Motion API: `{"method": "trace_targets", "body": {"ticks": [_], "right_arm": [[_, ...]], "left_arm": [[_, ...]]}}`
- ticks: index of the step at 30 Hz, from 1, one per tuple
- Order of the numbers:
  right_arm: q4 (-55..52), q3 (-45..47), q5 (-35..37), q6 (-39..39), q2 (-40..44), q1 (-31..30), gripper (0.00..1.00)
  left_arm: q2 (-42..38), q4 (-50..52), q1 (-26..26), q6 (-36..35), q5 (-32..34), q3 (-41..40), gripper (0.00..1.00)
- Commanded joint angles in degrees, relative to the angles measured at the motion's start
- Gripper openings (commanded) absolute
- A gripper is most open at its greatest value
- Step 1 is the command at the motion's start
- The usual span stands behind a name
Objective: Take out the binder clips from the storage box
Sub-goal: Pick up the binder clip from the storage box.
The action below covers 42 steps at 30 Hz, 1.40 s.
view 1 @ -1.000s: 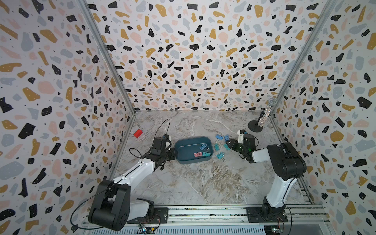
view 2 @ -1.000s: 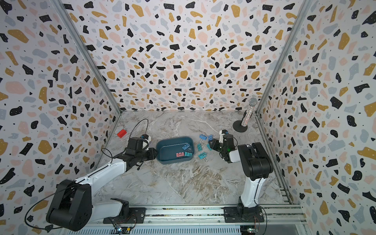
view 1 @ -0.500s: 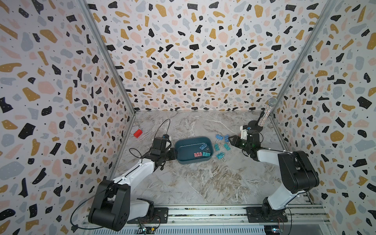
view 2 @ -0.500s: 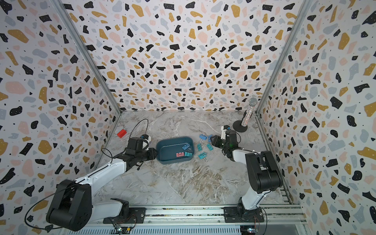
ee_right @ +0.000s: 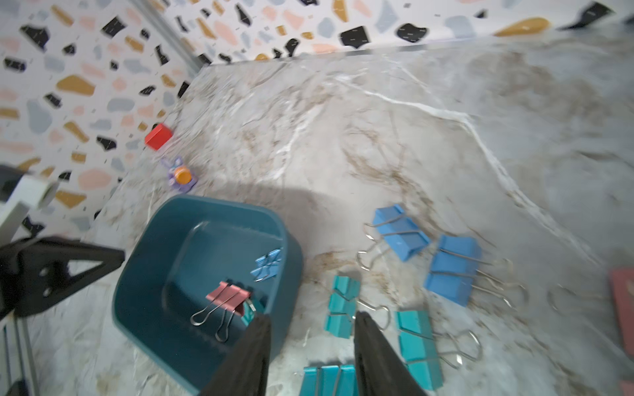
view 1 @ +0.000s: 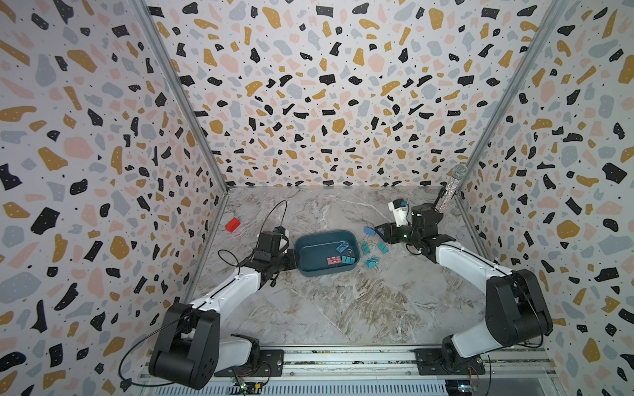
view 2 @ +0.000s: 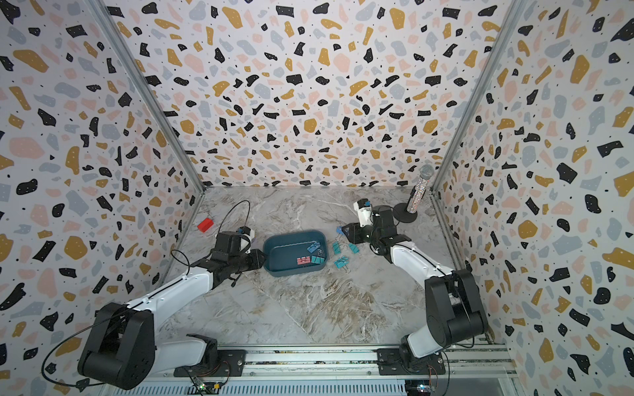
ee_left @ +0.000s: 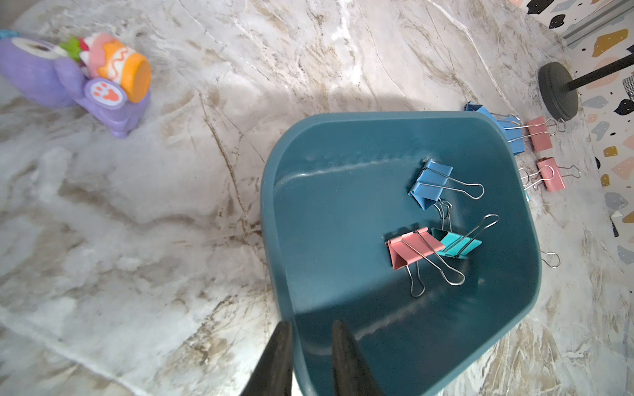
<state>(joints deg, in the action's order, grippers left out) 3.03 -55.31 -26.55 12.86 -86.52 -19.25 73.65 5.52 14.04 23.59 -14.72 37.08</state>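
Left fingers: clenched over the rim of the storage box, one inside and one outside the end wall facing the counter's left edge. No change over the last second; I am pinning the tub.
Right fingers: spread apart with nothing between them, hovering by the loose teal clips just outside the box's other end.
Just changed: my right arm has dropped its elbow back toward the near right corner and stretched out, lifting the fingers. The fingers have slid a little nearer the box.
My reading: I have lifted away from the loose clips, with the next pick still to come. The box holds the same clips as a second ago.
Box: about mid-counter; dark teal, shallow, lidless, rounded corners.
Inside: three binder clips bunched at the end nearer the right edge. A blue clip sits alone, and a pink clip touches a teal clip; their silver wire handles are splayed.
Already out: blue, teal and pink clips scattered between the box and the counter's right edge.
Left to do: at least seven picks, by my count.
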Motion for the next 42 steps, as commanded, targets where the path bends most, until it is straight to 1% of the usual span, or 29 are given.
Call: {"method": "trace_targets", "body": {"ticks": [1, 3, 8, 18, 26, 32, 38, 42], "right_arm": [[-11.6, -4.7, -3.6, -11.1, -0.3, -3.2, 0.45], [-15.4, -7.6, -4.1, -14.4, -2.3, -5.2, 0.45], [-23.7, -13.9, -1.4, -20.0, -7.0, -8.8, 0.45], [-31.5, -22.1, 6.0, -25.4, -14.2, -14.2, 0.45], [-35.1, -26.3, 11.6, -27.4, -18.6, -17.7, 0.45], [-35.5, -28.3, 16.1, -27.4, -20.7, -19.3, 0.45], [-35.5, -29.3, 18.4, -27.2, -21.7, -19.7, 0.45], [-36.0, -29.8, 18.7, -27.2, -22.8, -19.8, 0.45]], "left_arm": [[-1.2, -0.7, 0.0, -0.4, -0.5, -0.8, 0.24], [-1.1, -0.7, 0.0, -0.4, -0.5, -0.8, 0.24], [-1.1, -0.7, 0.0, -0.3, -0.7, -0.8, 0.24], [-1.1, -0.7, 0.0, -0.3, -0.7, -0.8, 0.25], [-1.1, -0.7, 0.0, -0.3, -0.6, -0.8, 0.25], [-1.2, -0.8, 0.0, -0.2, -0.7, -0.9, 0.24], [-1.2, -0.9, 0.1, -0.1, -0.8, -0.9, 0.24], [-1.3, -0.9, 0.1, -0.1, -0.8, -1.0, 0.24]]}}
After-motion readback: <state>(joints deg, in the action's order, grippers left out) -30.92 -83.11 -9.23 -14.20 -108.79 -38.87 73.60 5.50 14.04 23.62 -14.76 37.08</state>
